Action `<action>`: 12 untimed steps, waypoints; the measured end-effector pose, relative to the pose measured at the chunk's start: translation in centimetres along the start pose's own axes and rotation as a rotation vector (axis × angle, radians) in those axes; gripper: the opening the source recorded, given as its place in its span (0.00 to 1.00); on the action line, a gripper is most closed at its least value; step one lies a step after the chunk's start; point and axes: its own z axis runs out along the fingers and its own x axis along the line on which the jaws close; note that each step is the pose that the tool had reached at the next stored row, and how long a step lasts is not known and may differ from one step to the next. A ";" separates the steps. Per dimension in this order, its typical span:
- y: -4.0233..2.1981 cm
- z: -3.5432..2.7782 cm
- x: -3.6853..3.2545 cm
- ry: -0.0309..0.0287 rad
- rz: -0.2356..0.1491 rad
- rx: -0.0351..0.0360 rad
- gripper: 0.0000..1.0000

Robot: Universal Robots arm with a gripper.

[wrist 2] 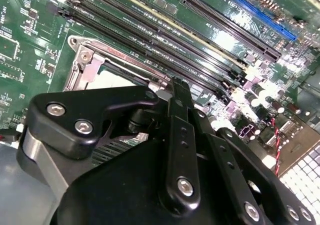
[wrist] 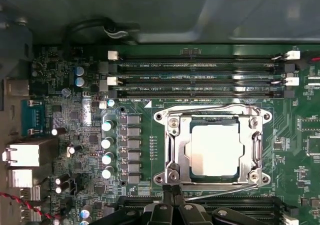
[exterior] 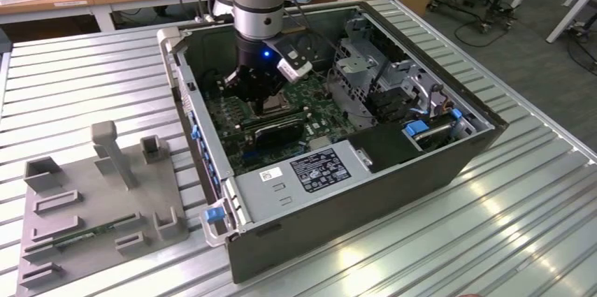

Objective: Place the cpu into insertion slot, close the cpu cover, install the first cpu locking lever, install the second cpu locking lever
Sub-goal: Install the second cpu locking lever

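Black hand (exterior: 264, 94) low inside the open computer case (exterior: 392, 164), its fingers (wrist: 171, 205) pressed close together at the socket's edge.

Under it the cpu (wrist: 214, 149), a pale flat square, lies level in the insertion slot (wrist: 170, 177) on the green board (wrist: 295, 150). Its shiny cpu cover (wrist: 172, 140) is folded down around it like a frame. One thin silver lever (wrist: 220, 192) runs along the side by the fingers. All this sits on a ribbed metal desk (exterior: 466, 241), with a grey holder tray (exterior: 94, 206) beside it.
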 end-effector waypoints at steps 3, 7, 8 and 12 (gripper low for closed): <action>0.00 0.00 0.00 0.0001 0.000 0.0002 0.11; 0.01 0.03 0.04 -0.0015 0.000 -0.0001 0.11; 0.01 0.03 0.05 -0.0029 0.000 -0.0001 0.11; 0.00 0.04 0.05 -0.0056 0.000 -0.0003 0.11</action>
